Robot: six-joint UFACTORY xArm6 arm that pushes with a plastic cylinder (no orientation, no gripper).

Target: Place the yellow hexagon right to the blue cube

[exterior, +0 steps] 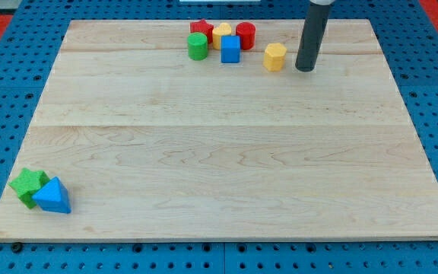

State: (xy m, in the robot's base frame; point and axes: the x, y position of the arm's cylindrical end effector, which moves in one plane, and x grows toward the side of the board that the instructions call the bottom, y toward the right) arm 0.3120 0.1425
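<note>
The yellow hexagon (275, 56) lies near the view's top, right of the blue cube (230, 49), with a gap between them. My tip (305, 69) rests on the board just right of the yellow hexagon, a small gap apart. The blue cube stands at the lower right of a cluster with a green cylinder (197, 46), a red star (200, 29), a second yellow block (221, 33) and a red cylinder (245, 35).
A green star (28, 186) and a blue triangle (52, 195) touch each other at the wooden board's (219, 152) bottom left corner. Blue pegboard surrounds the board.
</note>
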